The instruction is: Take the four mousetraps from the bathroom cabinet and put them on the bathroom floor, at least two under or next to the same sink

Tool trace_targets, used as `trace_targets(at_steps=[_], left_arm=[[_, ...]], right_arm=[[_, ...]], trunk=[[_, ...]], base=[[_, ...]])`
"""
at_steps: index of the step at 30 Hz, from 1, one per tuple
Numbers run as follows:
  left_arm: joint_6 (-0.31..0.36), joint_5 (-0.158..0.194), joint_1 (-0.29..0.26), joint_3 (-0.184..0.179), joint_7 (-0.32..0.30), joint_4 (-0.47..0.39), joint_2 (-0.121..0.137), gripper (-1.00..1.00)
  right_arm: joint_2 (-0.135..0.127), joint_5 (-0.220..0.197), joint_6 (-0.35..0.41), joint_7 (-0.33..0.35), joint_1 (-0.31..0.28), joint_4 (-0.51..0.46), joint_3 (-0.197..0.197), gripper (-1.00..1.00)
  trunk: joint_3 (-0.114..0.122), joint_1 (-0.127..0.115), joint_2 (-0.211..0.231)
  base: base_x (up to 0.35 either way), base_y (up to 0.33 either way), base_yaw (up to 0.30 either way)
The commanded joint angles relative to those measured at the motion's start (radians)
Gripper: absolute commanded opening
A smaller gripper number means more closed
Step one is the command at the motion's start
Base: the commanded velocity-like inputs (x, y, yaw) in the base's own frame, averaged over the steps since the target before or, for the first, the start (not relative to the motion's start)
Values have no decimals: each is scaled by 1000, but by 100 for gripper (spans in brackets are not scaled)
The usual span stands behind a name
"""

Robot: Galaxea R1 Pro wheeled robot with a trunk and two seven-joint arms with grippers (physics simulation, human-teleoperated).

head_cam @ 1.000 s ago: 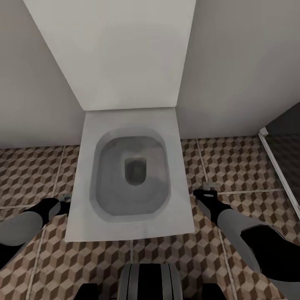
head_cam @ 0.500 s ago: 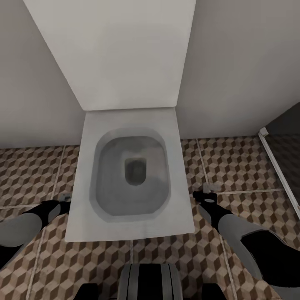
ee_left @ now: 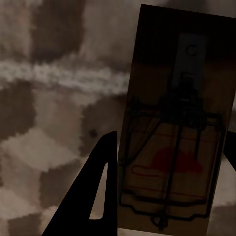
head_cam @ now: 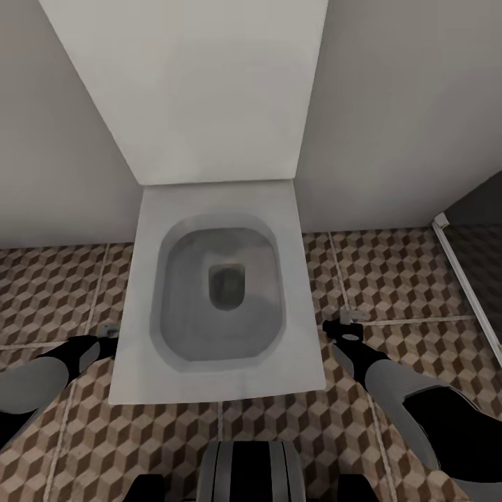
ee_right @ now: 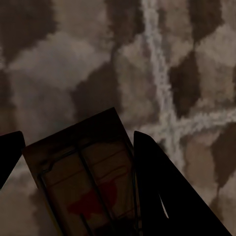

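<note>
In the left wrist view a dark brown mousetrap point(ee_left: 172, 123) with a wire spring and a red mouse print sits between the fingers of my left gripper point(ee_left: 171, 140), close above the cube-patterned bathroom floor point(ee_left: 49, 88). The right wrist view has a second mousetrap point(ee_right: 83, 182) held in my right gripper point(ee_right: 78, 135), near a grout crossing. In the head view the left gripper point(head_cam: 104, 338) hangs low at the toilet's left side and the right gripper point(head_cam: 341, 324) at its right side. The cabinet and the sink are out of view.
A white square toilet point(head_cam: 219, 380) with its lid up stands straight ahead between both arms, against a pale wall. A white threshold strip point(head_cam: 460, 279) marks the shower edge at the right. Patterned floor tiles point(head_cam: 397, 272) lie open on both sides of the toilet.
The right arm has hardly moved. The left arm has drawn back a little. The toilet and view are unchanged.
</note>
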Motion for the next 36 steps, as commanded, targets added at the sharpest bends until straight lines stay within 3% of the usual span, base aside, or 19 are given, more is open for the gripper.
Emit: trace_targets(at_steps=[1, 9, 36], left_arm=[[5, 10, 0, -8, -7, 1, 0, -100], [5, 10, 0, -8, -7, 1, 1, -100], [-30, 10, 1, -8, -9, -6, 15, -100]], right_arm=[[0, -12, -7, -2, 0, 0, 8, -100], [1, -12, -85, -2, 10, 1, 8, -100], [2, -10, -113, -2, 28, 1, 9, -100]], trunk=[[0, 0, 0], [0, 0, 0], [0, 0, 0]], base=[[0, 0, 0], [0, 0, 0], [0, 0, 0]])
